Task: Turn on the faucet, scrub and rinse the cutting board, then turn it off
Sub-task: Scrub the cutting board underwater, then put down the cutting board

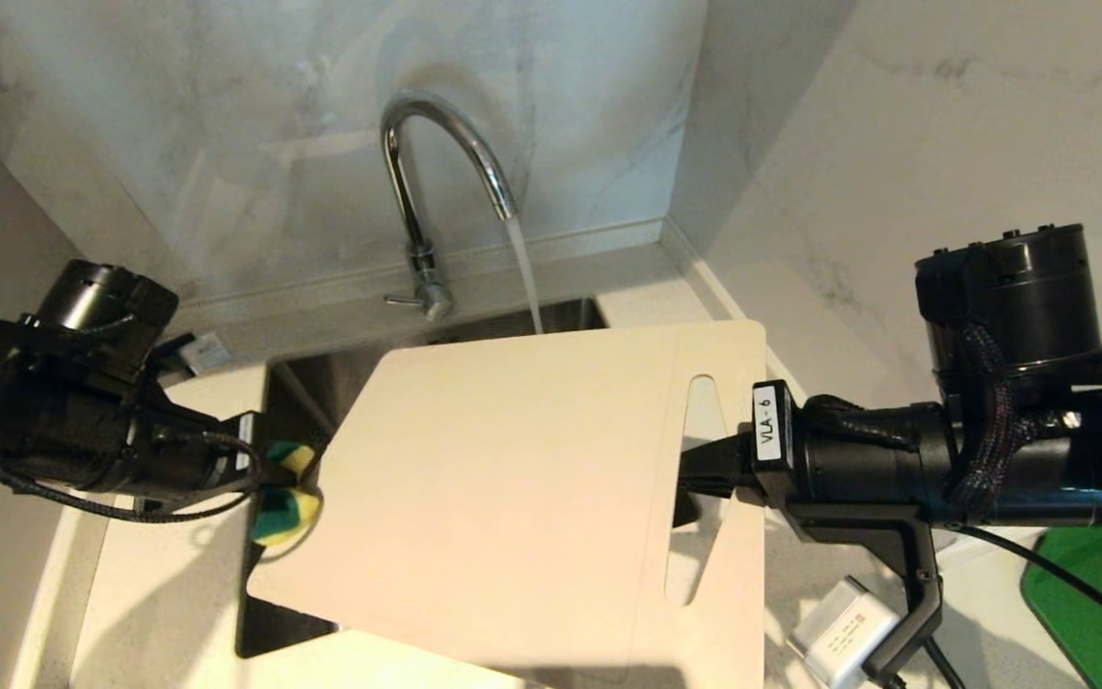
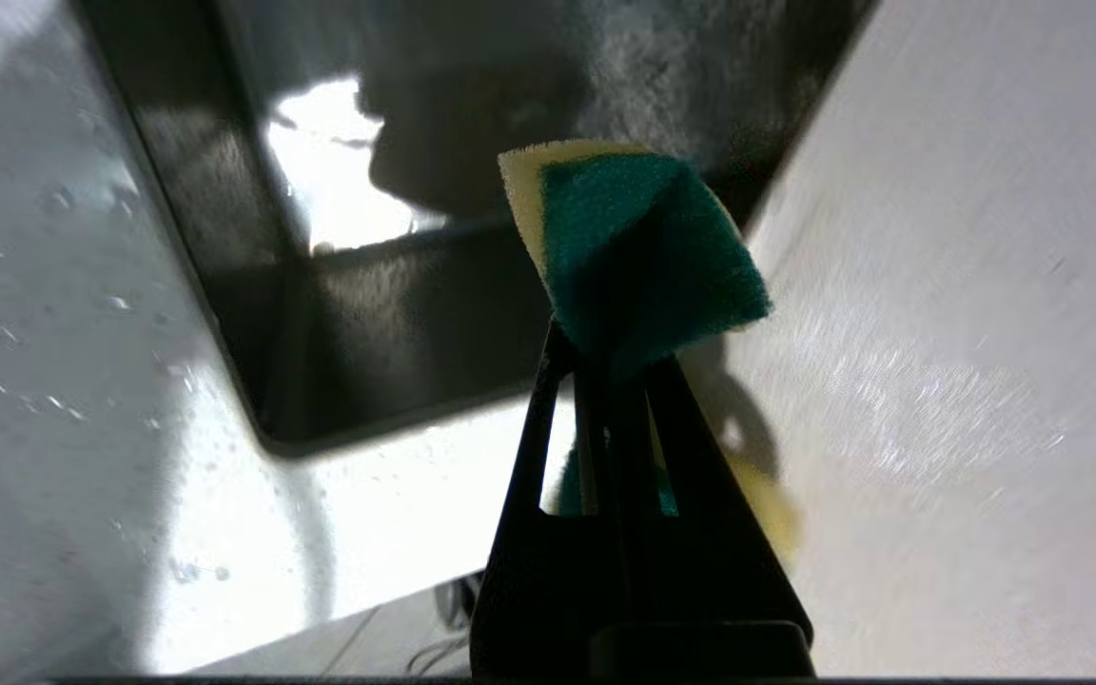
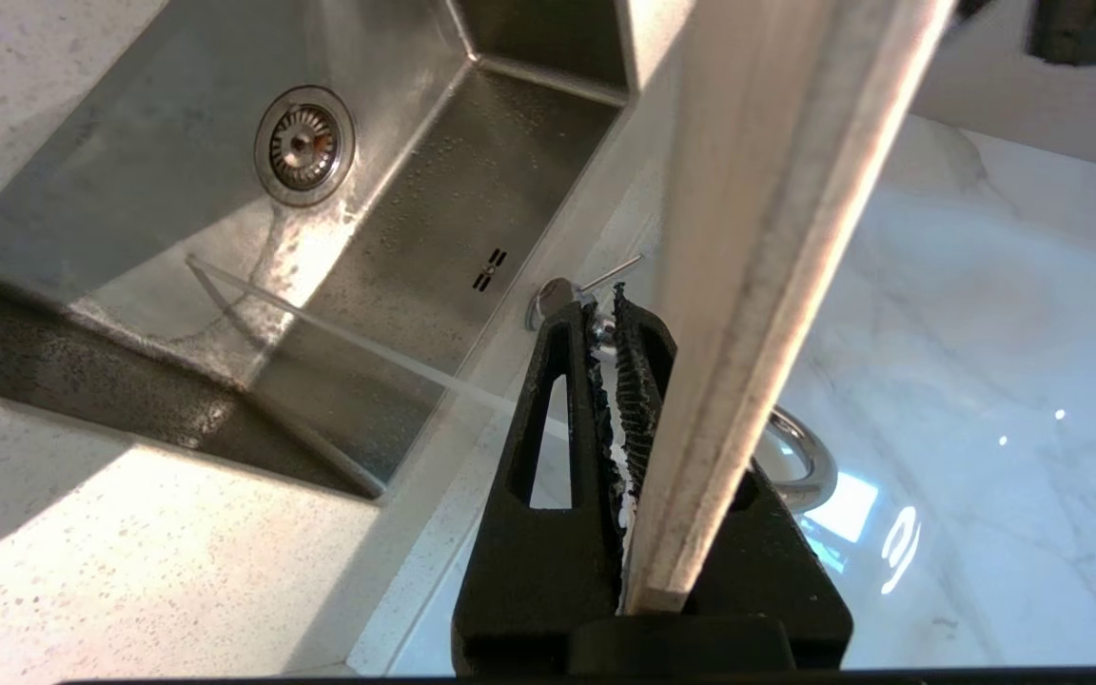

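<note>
Gripping the sponge (image 1: 281,502) in our left end effector (image 1: 269,483), we should press firmly across the board (image 1: 513,478), clamped by the right end effector (image 1: 694,478), under the faucet (image 1: 427,191).

Probably a home kitchen: steel sink (image 3: 177,219), chrome faucet (image 1: 427,191) running, marble-look walls (image 1: 895,124), pale counter (image 3: 129,590).

Brightly lit from above; glare on wet sink (image 2: 339,190), motion blur across board (image 2: 938,333), dark backlit gripper (image 2: 619,381).

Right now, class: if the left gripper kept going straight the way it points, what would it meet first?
Most likely the sink: the left gripper, shut on a sponge, points down past the board's left edge. Depth is unclear, so contact cannot be judged.
</note>
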Robot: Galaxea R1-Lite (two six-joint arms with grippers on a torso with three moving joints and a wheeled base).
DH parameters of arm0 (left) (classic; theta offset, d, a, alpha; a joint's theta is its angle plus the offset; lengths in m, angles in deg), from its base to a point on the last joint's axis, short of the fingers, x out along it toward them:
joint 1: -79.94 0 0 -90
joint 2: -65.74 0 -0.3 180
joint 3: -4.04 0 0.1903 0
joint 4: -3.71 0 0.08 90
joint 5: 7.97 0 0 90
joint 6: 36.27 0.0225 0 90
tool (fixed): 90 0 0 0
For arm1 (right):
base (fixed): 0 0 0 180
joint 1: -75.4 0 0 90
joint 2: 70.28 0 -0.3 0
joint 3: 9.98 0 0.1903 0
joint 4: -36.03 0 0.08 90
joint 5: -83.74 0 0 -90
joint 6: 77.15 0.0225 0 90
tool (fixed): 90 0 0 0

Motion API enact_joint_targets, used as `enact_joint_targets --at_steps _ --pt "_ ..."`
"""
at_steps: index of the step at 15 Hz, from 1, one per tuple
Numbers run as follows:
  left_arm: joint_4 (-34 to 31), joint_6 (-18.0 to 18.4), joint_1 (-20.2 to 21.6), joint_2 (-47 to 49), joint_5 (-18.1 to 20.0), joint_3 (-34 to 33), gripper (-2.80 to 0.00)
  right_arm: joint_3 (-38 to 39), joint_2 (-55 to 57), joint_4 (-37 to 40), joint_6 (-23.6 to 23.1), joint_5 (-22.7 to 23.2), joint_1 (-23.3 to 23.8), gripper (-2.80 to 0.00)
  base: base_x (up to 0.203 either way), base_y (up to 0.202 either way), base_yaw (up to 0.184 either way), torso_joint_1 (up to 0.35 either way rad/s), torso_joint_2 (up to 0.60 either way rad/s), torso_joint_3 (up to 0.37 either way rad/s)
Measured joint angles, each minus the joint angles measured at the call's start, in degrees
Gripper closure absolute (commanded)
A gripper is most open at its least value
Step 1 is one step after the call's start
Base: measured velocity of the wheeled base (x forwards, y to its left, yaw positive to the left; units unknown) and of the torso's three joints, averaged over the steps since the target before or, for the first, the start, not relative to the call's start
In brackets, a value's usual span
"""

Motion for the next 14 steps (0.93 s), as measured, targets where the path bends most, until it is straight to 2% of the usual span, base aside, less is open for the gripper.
enact_joint_targets --at_steps 3,6,12,14 --pt "-1.0 0.2 2.5 -1.7 1.2 3.8 0.00 0.2 -0.1 0.0 0.0 0.1 0.0 0.00 0.000 0.000 0.000 0.000 0.00 0.000" --pt "-4.5 -0.5 3.0 -3.3 1.5 8.9 0.00 0.5 -0.4 0.0 0.1 0.0 0.0 0.00 0.000 0.000 0.000 0.000 0.00 0.000" --pt "-17.4 -1.9 3.0 -5.2 1.9 26.6 0.00 3.2 -2.7 0.1 2.9 0.0 0.0 0.00 0.000 0.000 0.000 0.000 0.00 0.000" --pt "-19.2 -2.0 3.0 -5.4 1.9 28.6 0.00 5.1 -4.3 0.1 3.5 0.0 0.0 0.00 0.000 0.000 0.000 0.000 0.00 0.000"
